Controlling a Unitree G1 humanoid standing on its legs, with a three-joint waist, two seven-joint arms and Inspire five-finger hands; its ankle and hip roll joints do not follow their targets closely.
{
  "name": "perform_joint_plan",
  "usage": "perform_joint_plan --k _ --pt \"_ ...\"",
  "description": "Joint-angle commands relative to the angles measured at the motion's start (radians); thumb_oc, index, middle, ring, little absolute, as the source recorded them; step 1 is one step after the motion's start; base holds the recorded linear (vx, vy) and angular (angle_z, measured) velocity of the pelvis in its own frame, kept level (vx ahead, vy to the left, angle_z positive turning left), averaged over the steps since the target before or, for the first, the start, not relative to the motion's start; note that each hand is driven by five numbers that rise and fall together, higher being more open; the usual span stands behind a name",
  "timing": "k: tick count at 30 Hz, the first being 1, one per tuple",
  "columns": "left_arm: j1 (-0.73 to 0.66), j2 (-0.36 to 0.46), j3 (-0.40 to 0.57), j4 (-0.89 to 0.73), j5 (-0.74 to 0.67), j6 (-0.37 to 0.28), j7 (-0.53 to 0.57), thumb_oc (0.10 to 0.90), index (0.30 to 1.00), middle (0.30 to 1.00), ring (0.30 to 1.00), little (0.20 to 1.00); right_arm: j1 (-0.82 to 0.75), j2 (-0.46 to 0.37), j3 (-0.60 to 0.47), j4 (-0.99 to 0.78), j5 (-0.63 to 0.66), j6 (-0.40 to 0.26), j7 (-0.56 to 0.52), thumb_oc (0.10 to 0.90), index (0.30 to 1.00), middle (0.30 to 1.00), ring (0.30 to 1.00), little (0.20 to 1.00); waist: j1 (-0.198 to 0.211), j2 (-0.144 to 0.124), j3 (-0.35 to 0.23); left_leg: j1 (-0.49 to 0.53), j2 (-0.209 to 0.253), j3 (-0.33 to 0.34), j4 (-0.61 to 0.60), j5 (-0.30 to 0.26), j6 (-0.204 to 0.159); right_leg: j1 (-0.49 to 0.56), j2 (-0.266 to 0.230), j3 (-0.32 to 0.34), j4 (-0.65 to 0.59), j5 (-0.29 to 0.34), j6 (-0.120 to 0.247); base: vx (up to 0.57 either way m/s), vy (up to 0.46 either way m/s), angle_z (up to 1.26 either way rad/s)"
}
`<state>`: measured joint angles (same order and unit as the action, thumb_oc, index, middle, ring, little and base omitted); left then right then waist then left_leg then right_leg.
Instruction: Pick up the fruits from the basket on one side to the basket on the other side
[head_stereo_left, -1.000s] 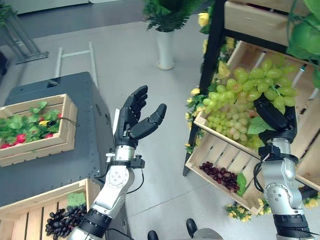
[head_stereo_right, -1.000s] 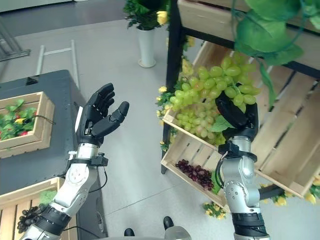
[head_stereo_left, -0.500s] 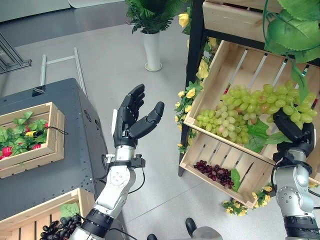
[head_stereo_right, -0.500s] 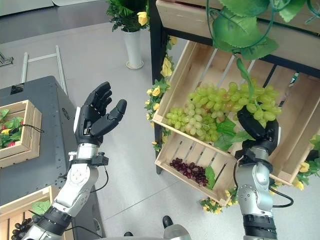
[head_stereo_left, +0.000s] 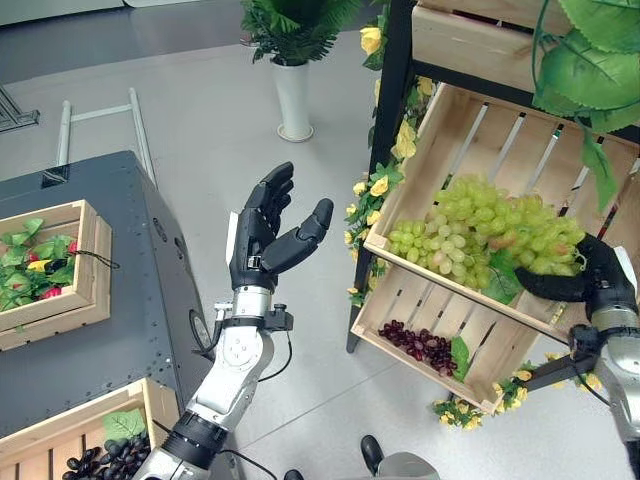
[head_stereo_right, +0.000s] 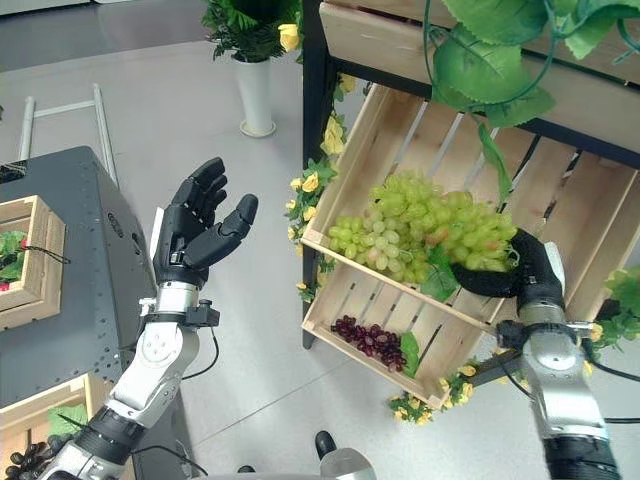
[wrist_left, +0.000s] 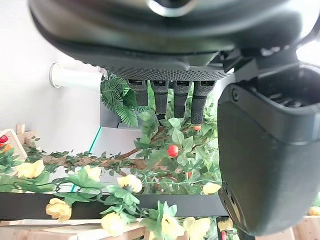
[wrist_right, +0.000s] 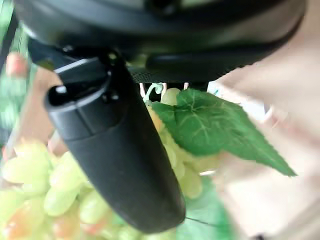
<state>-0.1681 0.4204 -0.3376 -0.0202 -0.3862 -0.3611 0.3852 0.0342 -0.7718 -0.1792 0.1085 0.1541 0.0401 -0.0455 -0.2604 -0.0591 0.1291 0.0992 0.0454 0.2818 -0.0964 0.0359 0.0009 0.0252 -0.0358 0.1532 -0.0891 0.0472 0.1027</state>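
Since the earlier shots the green grapes (head_stereo_left: 480, 235) have come down out of the air and now sit in the upper slanted crate (head_stereo_left: 480, 140) of the wooden rack, and the right hand (head_stereo_right: 515, 272) has swung from underneath the bunch round to its low front edge; the whole view has also drifted, so that's the head moving too. That right hand is still on the fruit: its dark fingers curve along the bottom of the bunch at the crate's front lip, and its wrist view shows the thumb (wrist_right: 125, 150) pressed right against the grapes with a green leaf (wrist_right: 215, 125) just beyond it, but it's opening to let go of the bunch. Just below the right hand, the lower crate (head_stereo_left: 420, 325) has a small cluster of dark grapes (head_stereo_left: 420, 345) lying at its front. Yellow flowers (head_stereo_left: 375, 185) trail down the rack's black post, away from the right hand towards the left one. The left hand (head_stereo_left: 265, 235) is held up over the floor, well apart from the rack, palm facing sideways towards the rack, fingers straight and spread, holding nothing. Beyond that hand on its outer side is the grey table (head_stereo_left: 150, 300) with a wooden basket (head_stereo_left: 85, 290) of leaves and red fruit. Down by the left forearm another basket (head_stereo_left: 150, 410) holds dark grapes (head_stereo_left: 100, 462). A white vase (head_stereo_left: 293, 100) stands on the floor past the left fingertips.
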Motion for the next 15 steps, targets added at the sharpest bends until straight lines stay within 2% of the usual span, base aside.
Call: perform_joint_plan --k 1,5,9,13,15 --pt "-0.140 0.032 0.012 -0.051 0.071 -0.070 0.013 0.800 0.900 0.900 0.900 0.900 -0.011 -0.108 -0.056 0.034 -0.090 -0.033 -0.002 0.800 0.900 0.900 0.900 0.900 -0.001 -0.013 -0.071 0.022 0.020 -0.016 0.009 -0.094 -0.003 -0.038 0.051 -0.042 0.007 0.034 -0.003 0.00 0.000 0.00" --pt "-0.137 0.036 0.027 -0.058 0.086 -0.062 0.018 0.800 0.900 0.900 0.900 0.900 0.032 -0.132 -0.094 -0.016 -0.154 -0.077 -0.004 0.800 0.900 0.900 0.900 0.900 -0.014 -0.016 -0.069 0.023 0.020 -0.009 0.009 -0.098 -0.001 -0.042 0.055 -0.032 0.006 0.035 0.000 0.00 0.000 0.00" --pt "-0.130 0.044 0.040 -0.060 0.082 -0.065 0.010 0.800 0.900 0.900 0.900 0.900 0.067 -0.131 -0.142 -0.079 -0.142 -0.118 -0.057 0.800 0.900 0.900 0.900 0.900 -0.023 -0.014 -0.070 0.022 0.021 0.001 0.009 -0.099 0.001 -0.046 0.057 -0.021 0.008 0.036 0.003 0.00 0.006 -0.05" --pt "-0.129 0.039 0.053 -0.062 0.079 -0.060 0.006 0.800 0.900 0.900 0.900 0.900 0.068 -0.100 -0.202 -0.178 0.008 -0.226 -0.078 0.800 0.900 0.900 0.900 0.900 -0.038 -0.005 -0.060 0.035 0.022 0.006 0.009 -0.110 0.007 -0.042 0.058 -0.016 0.014 0.029 0.007 0.00 0.028 -0.07" --pt "-0.122 0.035 0.063 -0.059 0.081 -0.063 -0.005 0.800 0.900 0.900 0.900 0.900 0.060 -0.069 -0.219 -0.219 0.027 -0.260 -0.094 0.800 0.900 0.900 0.900 0.900 -0.037 -0.002 -0.063 0.033 0.020 0.011 0.009 -0.109 0.007 -0.045 0.058 -0.011 0.015 0.030 0.006 0.01 0.031 -0.15"
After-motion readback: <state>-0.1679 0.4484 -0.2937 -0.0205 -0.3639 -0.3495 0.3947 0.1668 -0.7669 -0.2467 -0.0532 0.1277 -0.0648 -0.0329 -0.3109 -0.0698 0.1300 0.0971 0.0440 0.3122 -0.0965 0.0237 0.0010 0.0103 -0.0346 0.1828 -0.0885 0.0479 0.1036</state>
